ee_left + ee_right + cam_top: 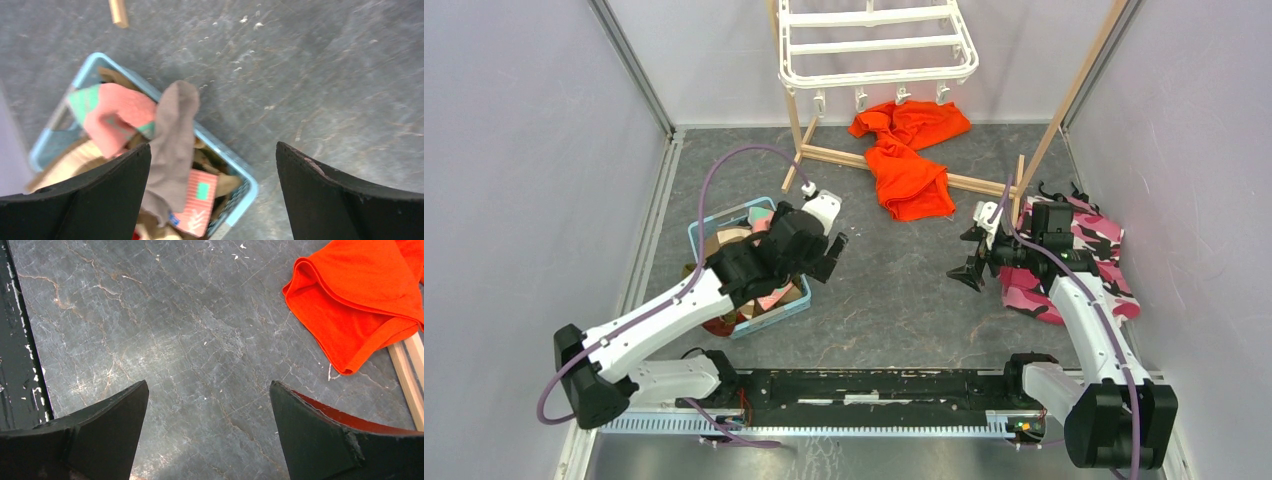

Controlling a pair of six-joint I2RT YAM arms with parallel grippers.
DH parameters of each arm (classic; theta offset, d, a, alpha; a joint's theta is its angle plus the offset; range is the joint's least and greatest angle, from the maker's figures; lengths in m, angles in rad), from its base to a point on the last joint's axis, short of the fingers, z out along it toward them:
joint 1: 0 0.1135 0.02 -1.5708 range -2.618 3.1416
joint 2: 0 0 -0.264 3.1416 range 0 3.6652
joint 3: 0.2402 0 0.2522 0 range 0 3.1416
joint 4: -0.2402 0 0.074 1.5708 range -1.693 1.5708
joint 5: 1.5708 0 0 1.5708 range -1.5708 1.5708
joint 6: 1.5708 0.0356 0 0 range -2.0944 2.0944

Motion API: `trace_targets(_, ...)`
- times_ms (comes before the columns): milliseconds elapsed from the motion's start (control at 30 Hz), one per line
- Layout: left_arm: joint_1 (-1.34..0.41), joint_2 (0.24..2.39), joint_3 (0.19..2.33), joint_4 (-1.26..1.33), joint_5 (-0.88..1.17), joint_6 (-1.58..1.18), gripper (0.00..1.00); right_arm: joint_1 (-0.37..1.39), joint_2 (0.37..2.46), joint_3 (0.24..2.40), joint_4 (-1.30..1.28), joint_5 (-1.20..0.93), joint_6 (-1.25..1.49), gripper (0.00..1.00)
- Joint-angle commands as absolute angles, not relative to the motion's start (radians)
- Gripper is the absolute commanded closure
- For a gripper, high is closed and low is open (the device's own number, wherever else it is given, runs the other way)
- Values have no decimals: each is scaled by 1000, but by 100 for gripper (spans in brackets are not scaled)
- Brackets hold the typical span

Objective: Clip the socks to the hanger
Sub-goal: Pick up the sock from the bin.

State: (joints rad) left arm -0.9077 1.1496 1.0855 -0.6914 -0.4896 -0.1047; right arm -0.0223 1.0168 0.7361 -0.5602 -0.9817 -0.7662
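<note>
The socks (117,117) lie heaped in a light blue basket (225,156): pink ones with teal patches, tan ones, and a grey-brown sock (172,145) draped over the pile beside my left finger. My left gripper (212,155) hovers open above the basket's right corner, with nothing between its jaws. From the top view, that gripper (829,262) is at the basket's (776,316) right side. The white hanger (874,45) hangs at the back, its clips dangling. My right gripper (209,390) stands open over bare floor, nothing in it.
An orange garment (909,150) lies across the foot of the wooden stand (844,157) below the hanger. A pink camouflage cloth (1084,260) is under my right arm. Grey walls close in both sides.
</note>
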Motion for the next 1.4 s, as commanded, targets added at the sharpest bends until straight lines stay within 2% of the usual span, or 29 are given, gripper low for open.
trace_targets(0,-910,1270,1174,-864,-635,33,0,-12,1023,785,-577,-974,-783,2)
trace_targets(167,-901,1345,1112,-831,-677,98,2,-12,1045,782,-572,-953,-781,2)
trace_targets(500,-839,1327,1022,-699,-661,169,30,-11,1080,785,-578,-948,-784,2)
trace_targets(700,-799,1302,1024,-663,-572,165,41,-5,1097,794,-595,-946,-797,2)
trace_targets(767,-761,1265,1029,-635,-506,142,42,-5,1100,796,-602,-946,-802,2)
trace_targets(833,-683,1200,1020,-578,-353,108,41,-5,1100,798,-606,-946,-805,2)
trace_targets(933,-479,1102,978,-458,-143,41,35,22,1100,800,-609,-942,-808,2)
trace_targets(1000,-380,1054,955,-410,-72,5,35,25,1100,798,-607,-939,-808,2)
trace_targets(1100,-309,1040,928,-373,-11,-52,34,27,1102,796,-604,-937,-807,2)
trace_targets(1200,-286,1068,922,-376,-34,-76,34,30,1102,797,-604,-937,-806,2)
trace_targets(1367,-284,1110,930,-394,-49,-79,40,35,1102,797,-603,-933,-807,2)
